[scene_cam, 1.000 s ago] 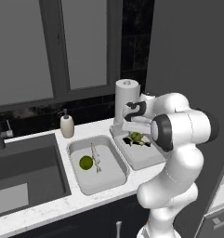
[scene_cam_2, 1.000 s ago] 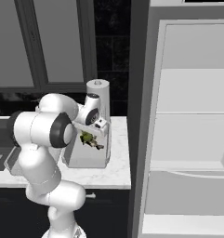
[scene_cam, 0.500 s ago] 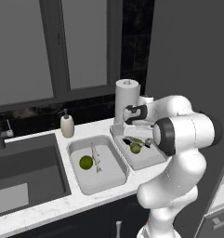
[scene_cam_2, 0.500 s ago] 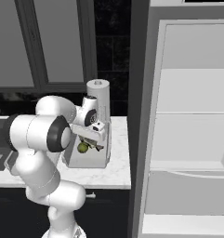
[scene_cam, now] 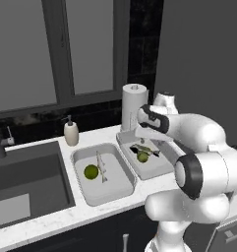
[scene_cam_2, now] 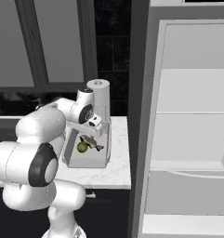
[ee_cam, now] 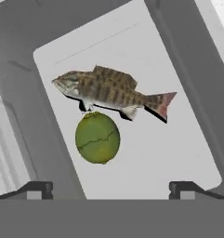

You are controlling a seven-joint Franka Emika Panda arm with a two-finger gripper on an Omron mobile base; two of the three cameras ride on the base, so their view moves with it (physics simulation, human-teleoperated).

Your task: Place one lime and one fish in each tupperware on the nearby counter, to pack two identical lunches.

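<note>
On the white counter (scene_cam: 56, 221) stand two grey tupperwares. The left tupperware (scene_cam: 110, 189) holds a green lime (scene_cam: 91, 172) and a slim fish (scene_cam: 101, 167). In the right tupperware (scene_cam: 162, 165) (scene_cam_2: 92, 158) (ee_cam: 169, 153) lie another lime (scene_cam: 142, 157) (scene_cam_2: 82, 147) (ee_cam: 97, 137) and a brown striped fish (scene_cam: 142, 149) (scene_cam_2: 91, 142) (ee_cam: 111, 93), touching each other. My gripper (scene_cam: 140, 140) (scene_cam_2: 92, 133) (ee_cam: 111, 190) hovers above this container, open, its fingertips (ee_cam: 36, 188) wide apart with nothing between them.
A white paper towel roll (scene_cam: 133, 106) (scene_cam_2: 100, 100) stands just behind the right tupperware. A soap dispenser (scene_cam: 71, 133) sits by the dark sink (scene_cam: 21, 182) at the left. A tall grey fridge (scene_cam_2: 192, 139) walls off the counter's right end.
The hand has lifted up out of the right tupperware and the elbow has swung right. The striped fish now lies free beside the lime there.
</note>
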